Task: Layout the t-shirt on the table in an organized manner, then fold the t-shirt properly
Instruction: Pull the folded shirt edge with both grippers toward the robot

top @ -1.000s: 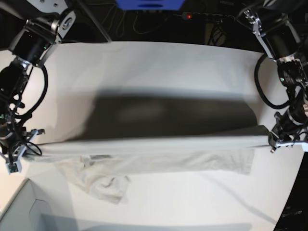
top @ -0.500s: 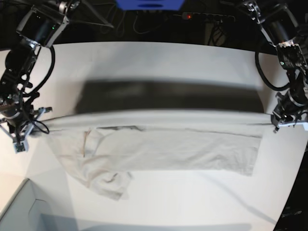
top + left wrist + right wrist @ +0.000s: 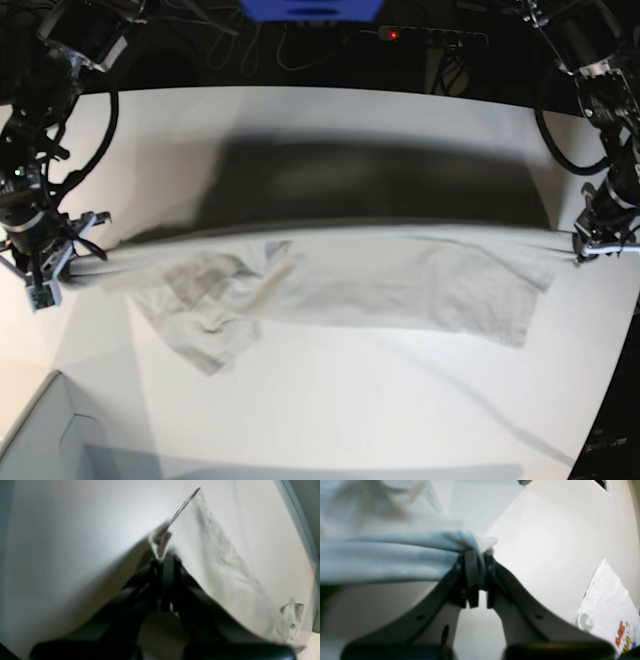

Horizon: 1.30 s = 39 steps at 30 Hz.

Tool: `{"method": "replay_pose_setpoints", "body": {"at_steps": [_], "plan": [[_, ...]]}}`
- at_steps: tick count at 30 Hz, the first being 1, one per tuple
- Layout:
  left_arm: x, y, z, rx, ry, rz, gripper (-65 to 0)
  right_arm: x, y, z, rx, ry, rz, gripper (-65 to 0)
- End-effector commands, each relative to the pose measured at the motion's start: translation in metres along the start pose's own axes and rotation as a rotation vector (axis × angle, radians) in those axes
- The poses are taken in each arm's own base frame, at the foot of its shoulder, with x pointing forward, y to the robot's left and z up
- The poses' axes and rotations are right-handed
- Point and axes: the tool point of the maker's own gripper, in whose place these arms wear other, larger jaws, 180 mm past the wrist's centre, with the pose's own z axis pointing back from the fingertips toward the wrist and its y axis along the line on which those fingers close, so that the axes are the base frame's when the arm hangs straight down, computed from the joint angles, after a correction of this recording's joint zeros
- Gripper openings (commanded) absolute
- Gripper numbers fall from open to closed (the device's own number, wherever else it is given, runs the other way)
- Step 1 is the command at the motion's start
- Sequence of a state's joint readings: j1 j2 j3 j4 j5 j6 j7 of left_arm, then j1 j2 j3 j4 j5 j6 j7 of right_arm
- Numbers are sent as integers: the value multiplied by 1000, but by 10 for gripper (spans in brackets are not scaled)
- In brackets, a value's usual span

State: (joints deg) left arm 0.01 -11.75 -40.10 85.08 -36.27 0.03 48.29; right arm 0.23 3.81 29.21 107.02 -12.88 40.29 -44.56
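Note:
The light grey-beige t-shirt (image 3: 380,295) is stretched in a long band across the white table (image 3: 350,420), held at both ends. My left gripper (image 3: 585,248), at the base view's right, is shut on one end; in its wrist view the left gripper (image 3: 160,557) pinches a tuft of the t-shirt (image 3: 225,562). My right gripper (image 3: 85,252), at the base view's left, is shut on the other end. Its wrist view shows the right gripper (image 3: 478,555) clamped on the bunched t-shirt (image 3: 395,555). A crumpled sleeve part sags at lower left and the shirt casts a broad shadow behind it.
A pale box corner (image 3: 45,440) sits at the table's near left. A white cloth with an orange print (image 3: 610,610) lies to the lower right in the right wrist view. Behind the table are a power strip (image 3: 430,35), cables and a blue object (image 3: 310,8).
Both grippers have carried the shirt's held edge toward the table's far side. More of the cloth now hangs spread below that edge, and its shadow has shifted back.

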Motion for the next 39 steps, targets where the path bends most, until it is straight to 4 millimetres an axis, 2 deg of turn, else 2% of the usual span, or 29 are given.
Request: {"method": "replay_pose_setpoints", "body": {"at_steps": [1, 6, 12, 16, 20, 23, 27, 30, 36, 39], "plan": [[21, -1, 6, -6, -61, -20, -650, 3, -8, 5, -25, -17, 11, -650], [1, 19, 12, 34, -19, -32, -650, -31, -1, 8, -5, 60, 10, -650], [-28, 42, 20, 82, 43, -34, -650, -94, 11, 4, 41, 211, -54, -650], [-41, 51, 24, 101, 70, -32, -650, -124, 17, 3, 64, 282, -88, -650], [-50, 58, 27, 115, 91, -36, -650, -144, 26, 11, 88, 330, -76, -650], [-64, 64, 31, 130, 115, -27, -650, -156, 36, 17, 103, 356, -84, -650], [-72, 69, 34, 139, 133, -31, -650, -172, 43, 34, 106, 396, -71, -650], [-74, 70, 34, 145, 139, -33, -650, -185, 56, 42, 132, 427, -80, -650], [-85, 74, 32, 150, 160, 1, -650, -205, 68, 40, 171, 479, -103, -650], [-93, 80, 30, 162, 182, 19, -650, -200, 68, 30, 174, 466, -118, -650]]}}
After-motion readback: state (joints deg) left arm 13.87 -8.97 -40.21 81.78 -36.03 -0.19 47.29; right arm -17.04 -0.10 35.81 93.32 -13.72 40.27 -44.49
